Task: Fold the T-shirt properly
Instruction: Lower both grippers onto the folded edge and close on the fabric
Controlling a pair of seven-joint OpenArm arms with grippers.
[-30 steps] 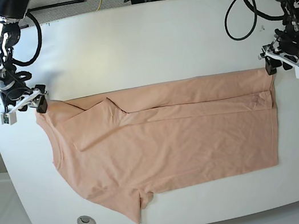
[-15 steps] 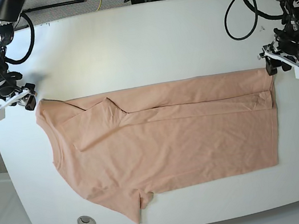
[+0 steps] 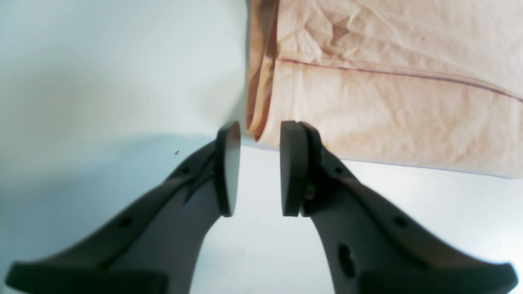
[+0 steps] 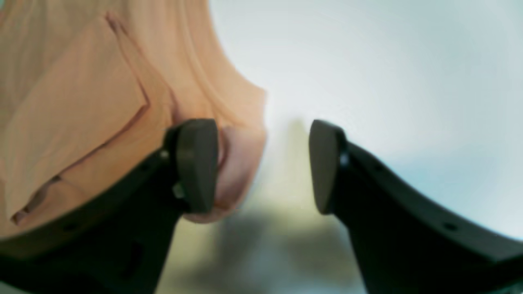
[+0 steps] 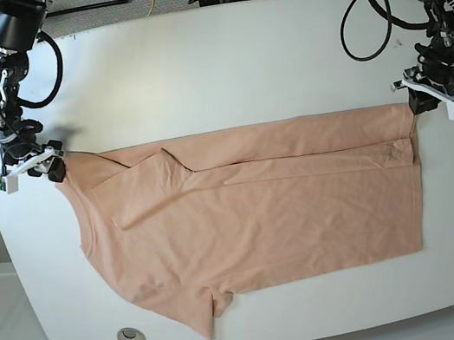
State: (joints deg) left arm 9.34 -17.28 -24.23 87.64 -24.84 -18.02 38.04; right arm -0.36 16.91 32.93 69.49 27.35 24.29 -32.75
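Part-folded T-shirt (image 5: pixel 252 210) lies flat on the table (image 5: pixel 233 54); left gripper (image 3: pixel 255 167) narrowly parted, right gripper (image 4: pixel 261 165) wide, both empty

Base view: overhead, whole table (image 5: pixel 216 57). Wrist views: close behind each claw, sharing the T-shirt's (image 5: pixel 262 217) far corners.
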